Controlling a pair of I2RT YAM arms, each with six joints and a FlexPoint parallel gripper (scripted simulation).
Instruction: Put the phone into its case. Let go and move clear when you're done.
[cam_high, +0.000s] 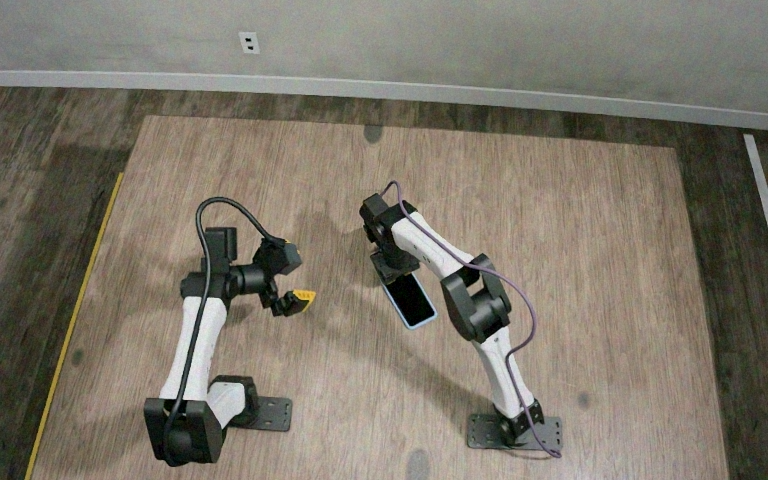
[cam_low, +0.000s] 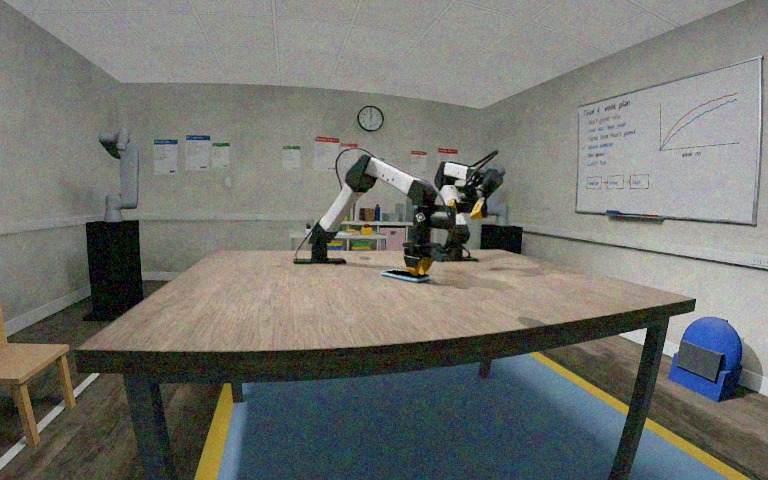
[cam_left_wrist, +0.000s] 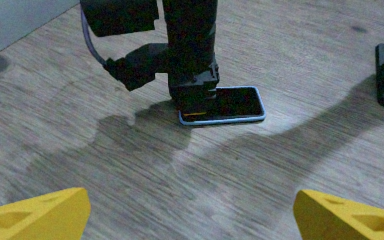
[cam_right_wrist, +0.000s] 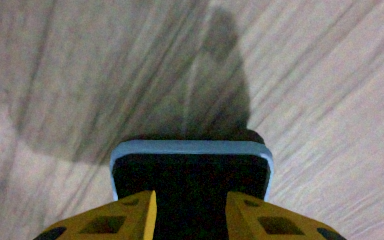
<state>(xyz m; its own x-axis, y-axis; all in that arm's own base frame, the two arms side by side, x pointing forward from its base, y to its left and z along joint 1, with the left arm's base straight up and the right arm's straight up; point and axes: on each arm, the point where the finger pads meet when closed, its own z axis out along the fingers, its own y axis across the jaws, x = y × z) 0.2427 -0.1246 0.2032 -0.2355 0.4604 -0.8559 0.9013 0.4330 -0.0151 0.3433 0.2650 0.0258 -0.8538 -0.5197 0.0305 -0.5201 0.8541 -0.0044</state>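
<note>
Overhanging the phone (cam_high: 412, 300) (cam_low: 403, 273) (cam_left_wrist: 240, 102) (cam_right_wrist: 191, 175) in its blue case (cam_high: 423, 322) (cam_low: 412, 279) (cam_left_wrist: 235, 120) (cam_right_wrist: 190, 146) — right gripper (cam_high: 396, 278) (cam_low: 419, 271) (cam_left_wrist: 195, 114) (cam_right_wrist: 191, 200), fingers parted.

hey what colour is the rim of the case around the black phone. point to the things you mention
Light blue; the case rim (cam_high: 423, 323) (cam_low: 405, 278) (cam_left_wrist: 240, 120) (cam_right_wrist: 190, 146) shows best in the right wrist view.

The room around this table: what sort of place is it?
Probably a robotics lab or training room: two robot arms bolted to the table, a whiteboard with a "week plan", another arm on a black pedestal.
</note>
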